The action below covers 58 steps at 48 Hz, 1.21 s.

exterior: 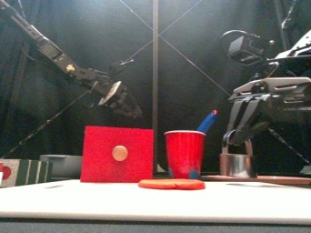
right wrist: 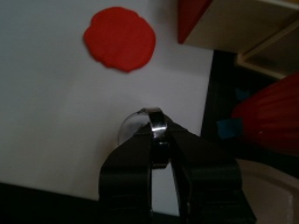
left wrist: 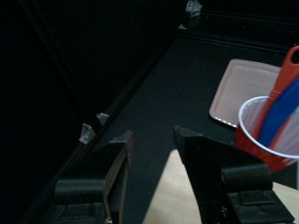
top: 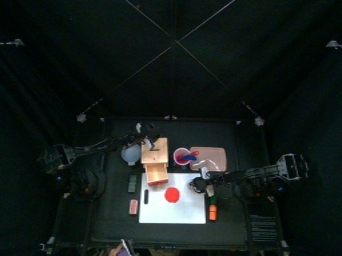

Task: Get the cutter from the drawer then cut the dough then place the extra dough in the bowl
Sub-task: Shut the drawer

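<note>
The flat red dough (top: 171,194) (exterior: 172,184) (right wrist: 121,39) lies on the white cutting board (top: 181,212) (right wrist: 59,114). My right gripper (top: 203,184) (exterior: 237,138) (right wrist: 158,131) is shut on the wire handle of the round metal cutter (exterior: 235,166) (right wrist: 142,124). It holds the cutter upright low over the board, to the right of the dough. My left gripper (top: 144,149) (exterior: 122,96) (left wrist: 152,144) hangs open and empty above the wooden box (top: 154,168) with its red drawer front (exterior: 118,154).
The red cup (top: 183,156) (exterior: 185,153) (left wrist: 271,122) with toy knives stands behind the board, beside the box. The pink tray (top: 214,157) (left wrist: 239,87) lies to its right. A small pink item (top: 134,205) sits left of the board.
</note>
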Tool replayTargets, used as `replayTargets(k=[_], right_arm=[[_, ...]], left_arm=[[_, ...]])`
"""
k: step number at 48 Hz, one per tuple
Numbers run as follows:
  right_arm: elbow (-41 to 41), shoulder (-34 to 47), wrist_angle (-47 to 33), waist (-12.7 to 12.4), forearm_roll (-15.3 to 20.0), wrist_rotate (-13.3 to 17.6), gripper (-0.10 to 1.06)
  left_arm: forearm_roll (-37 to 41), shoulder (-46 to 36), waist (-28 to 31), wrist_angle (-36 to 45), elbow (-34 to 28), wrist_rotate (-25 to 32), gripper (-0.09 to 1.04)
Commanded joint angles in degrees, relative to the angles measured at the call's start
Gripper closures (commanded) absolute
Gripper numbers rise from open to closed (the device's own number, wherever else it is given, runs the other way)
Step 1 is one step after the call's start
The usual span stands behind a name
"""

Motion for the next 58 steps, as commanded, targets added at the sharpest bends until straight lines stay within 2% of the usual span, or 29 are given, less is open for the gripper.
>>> replayTargets(k=[1,10,17,32,48,53,58], right_arm=[[0.26,-0.79,-0.79,-0.09,0.26,0.09,0.43],[-0.62,-0.79,-0.44,-0.09,2.29,0.44,0.27],[-2.46,-0.7,-0.18,-0.09,3.87,0.26,0.21],[-10.37,0.53,2.99,0.79,4.31,0.44,0.21],[-21.01,11.6,4.13,3.6,5.36,0.09,0.22],[-23.91,16.35,4.13,4.83,4.92,-0.44,0.26],[-26.72,19.42,4.04,5.45,4.75,-0.62,0.35]], left_arm=[[1.93,1.85,0.88,1.41,-4.04,-0.09,0.15],[3.52,2.64,1.76,2.02,-4.75,-0.09,0.15],[4.57,2.64,2.2,2.29,-4.04,-0.09,0.15],[7.38,2.72,2.46,4.04,-3.16,-0.09,0.15],[9.14,2.37,2.46,5.98,-2.99,-0.44,0.15],[7.12,1.85,2.46,11.16,-3.78,-0.44,0.16],[7.56,1.49,2.46,14.77,-3.6,0.18,0.21]])
